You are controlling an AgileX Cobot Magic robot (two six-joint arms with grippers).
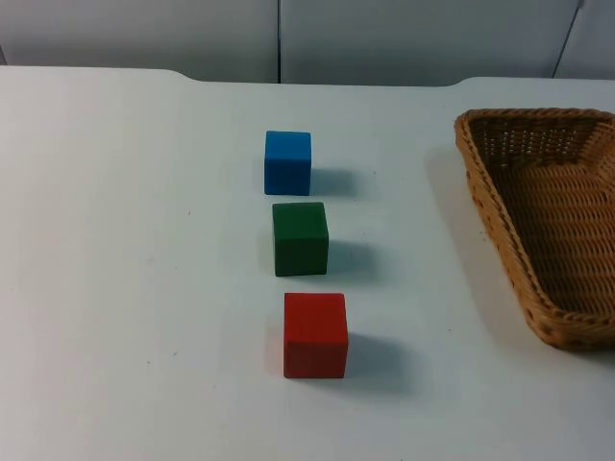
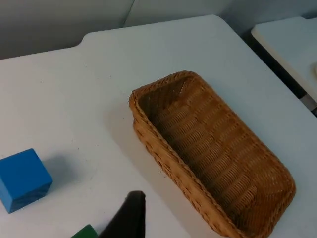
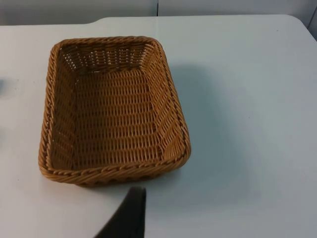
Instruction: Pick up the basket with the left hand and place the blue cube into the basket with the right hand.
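Note:
The blue cube [image 1: 287,162] stands at the far end of a row of cubes in the middle of the white table. An empty brown wicker basket [image 1: 500,240] rests on the table at the right, partly past the picture's edge. In the left wrist view the blue cube [image 2: 22,179] and the basket [image 2: 148,141] lie ahead of my left gripper [image 2: 130,218], which hangs above the table touching neither. My right gripper [image 3: 130,213] hovers just short of the basket's [image 3: 114,171] near rim, holding nothing.
A green cube [image 1: 300,238] sits just in front of the blue one, and a red cube [image 1: 315,334] nearer still. The grey partition wall [image 1: 279,38] closes the table's far edge. A second white table top [image 2: 292,44] stands beyond a gap.

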